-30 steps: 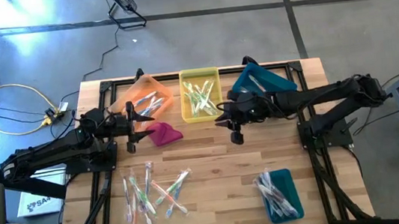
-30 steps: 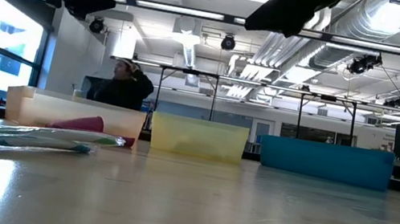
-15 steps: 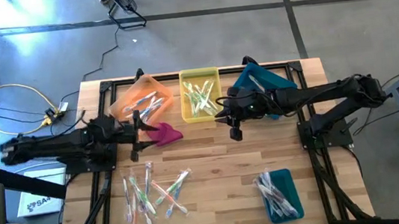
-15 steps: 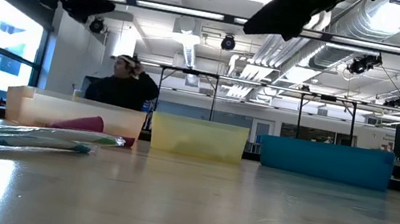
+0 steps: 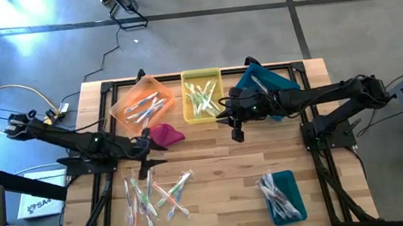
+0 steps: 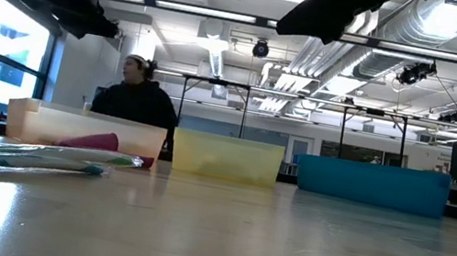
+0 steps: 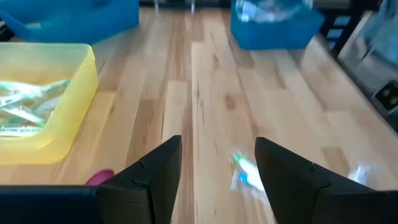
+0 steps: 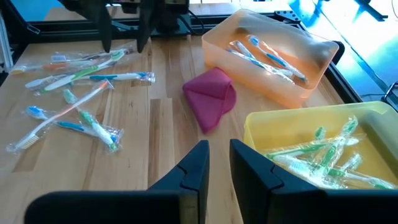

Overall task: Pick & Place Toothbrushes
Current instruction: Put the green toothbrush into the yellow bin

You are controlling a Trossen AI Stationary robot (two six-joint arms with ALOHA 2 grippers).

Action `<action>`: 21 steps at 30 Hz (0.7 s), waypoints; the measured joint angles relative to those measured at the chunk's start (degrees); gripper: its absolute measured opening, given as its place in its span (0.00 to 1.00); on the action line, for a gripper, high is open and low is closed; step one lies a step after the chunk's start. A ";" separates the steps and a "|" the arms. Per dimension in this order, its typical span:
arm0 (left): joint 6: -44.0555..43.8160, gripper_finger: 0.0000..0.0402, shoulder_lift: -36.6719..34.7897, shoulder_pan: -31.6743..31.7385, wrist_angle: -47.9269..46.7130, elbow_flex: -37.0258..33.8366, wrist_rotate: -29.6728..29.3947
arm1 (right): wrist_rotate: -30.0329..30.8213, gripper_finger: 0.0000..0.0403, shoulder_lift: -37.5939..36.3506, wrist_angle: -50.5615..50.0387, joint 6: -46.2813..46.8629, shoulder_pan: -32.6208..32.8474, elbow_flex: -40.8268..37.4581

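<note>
Wherever taken from the loose scatter of toothbrushes on the near left part of the table, expect light, thin, fairly stiff sticks. Several sealed in clear, slippery wrappers, so apt to skid on the wood or swivel in a pinch. Best pinched across the handle near its middle, picking one that lies apart at the scatter's edge, not by the bristle end or a loose wrapper tail. More of them lying in the orange bin, the yellow bin and the near teal bin at the right front. Left gripper: hanging above the boards between the magenta cloth and the scatter, fingers about half open, nothing between them, touching nothing. Seen past those fingers from the left wrist, one wrapped blue-and-green brush on the wood just beyond the gap. Right gripper: raised just in front of the yellow bin, fingers drawn close with only a thin slit between, gripping nothing.
</note>
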 joint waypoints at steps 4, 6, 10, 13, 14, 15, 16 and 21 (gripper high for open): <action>0.04 0.49 5.47 -2.60 -5.21 5.69 -3.31 | 0.00 0.14 0.00 -0.02 -0.03 0.00 0.00; 0.05 0.49 8.44 -2.82 -9.50 8.86 -3.90 | -0.01 0.14 0.00 -0.13 -0.03 0.00 0.00; -1.23 0.49 14.39 -2.71 -20.08 15.84 -3.96 | 0.00 0.14 0.00 -0.82 -0.13 0.00 0.00; -3.54 0.49 19.43 -2.71 -29.51 20.67 -2.55 | 0.00 0.14 0.01 -1.62 -0.16 0.00 0.00; -4.56 0.49 21.02 -2.70 -31.91 21.85 -1.35 | 0.00 0.14 0.02 -1.75 -0.14 0.00 0.00; -5.68 0.49 22.53 -2.69 -33.56 22.87 0.29 | 0.00 0.14 0.02 -1.81 -0.14 0.00 0.00; -6.90 0.49 23.80 -2.69 -34.48 23.55 2.40 | 0.00 0.14 0.02 -1.80 -0.14 0.00 0.00; -11.96 0.49 29.10 -2.69 -34.19 23.98 11.02 | 0.00 0.14 0.02 -1.80 -0.16 0.00 0.00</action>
